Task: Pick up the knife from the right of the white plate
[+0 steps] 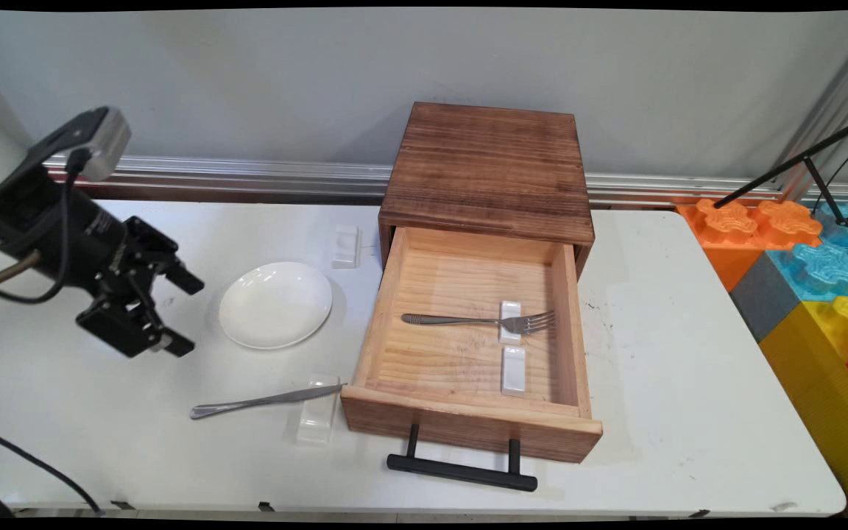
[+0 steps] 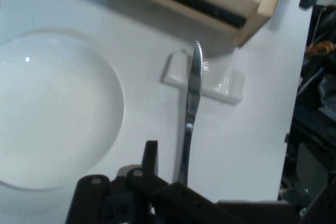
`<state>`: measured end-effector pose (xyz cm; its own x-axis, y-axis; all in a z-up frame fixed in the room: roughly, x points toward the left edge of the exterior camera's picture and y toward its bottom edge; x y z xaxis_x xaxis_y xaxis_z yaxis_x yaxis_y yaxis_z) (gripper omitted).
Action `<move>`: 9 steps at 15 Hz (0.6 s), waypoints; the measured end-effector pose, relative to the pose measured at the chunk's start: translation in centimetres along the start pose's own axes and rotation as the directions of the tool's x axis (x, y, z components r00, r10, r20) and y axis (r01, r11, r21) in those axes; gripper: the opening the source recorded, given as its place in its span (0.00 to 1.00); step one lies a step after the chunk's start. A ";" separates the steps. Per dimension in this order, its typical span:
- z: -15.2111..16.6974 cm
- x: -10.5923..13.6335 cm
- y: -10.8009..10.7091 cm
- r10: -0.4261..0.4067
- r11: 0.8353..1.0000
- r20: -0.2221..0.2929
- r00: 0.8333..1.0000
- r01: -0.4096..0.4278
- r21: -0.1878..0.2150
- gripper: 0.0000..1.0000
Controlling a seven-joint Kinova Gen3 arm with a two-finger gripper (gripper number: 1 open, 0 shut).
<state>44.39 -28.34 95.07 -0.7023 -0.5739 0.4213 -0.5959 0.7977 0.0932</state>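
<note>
My gripper (image 1: 185,315) hangs open and empty above the table's left side, just left of a white plate (image 1: 275,304). In the hand view the plate (image 2: 47,108) fills the left, and one black finger (image 2: 151,156) rises from the bottom edge. A metal knife (image 1: 266,401) lies in front of the plate, its blade tip on a white rest (image 1: 317,416). Seen from the hand, the knife (image 2: 191,108) runs upward onto that rest (image 2: 223,85), handle end nearest my finger.
A wooden box (image 1: 486,165) has its drawer (image 1: 468,430) pulled out, black handle (image 1: 461,471) toward the table's near edge. Inside lie a fork (image 1: 468,320) on a white rest (image 1: 510,331) and a second rest (image 1: 514,369). Another rest (image 1: 345,245) sits behind the plate. Coloured foam blocks (image 1: 799,250) stand at the right.
</note>
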 end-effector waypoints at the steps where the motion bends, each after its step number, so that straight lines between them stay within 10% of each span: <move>1: 0.3 -0.8 -0.1 0.005 1.000 0.003 1.000 -0.005 -0.006 1.00; 9: 5.6 -5.7 -1.5 0.062 0.998 -0.003 0.998 -0.062 -0.002 1.00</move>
<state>47.08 -27.28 87.47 -0.7366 -0.5232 0.4286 -0.5507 0.8319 0.0690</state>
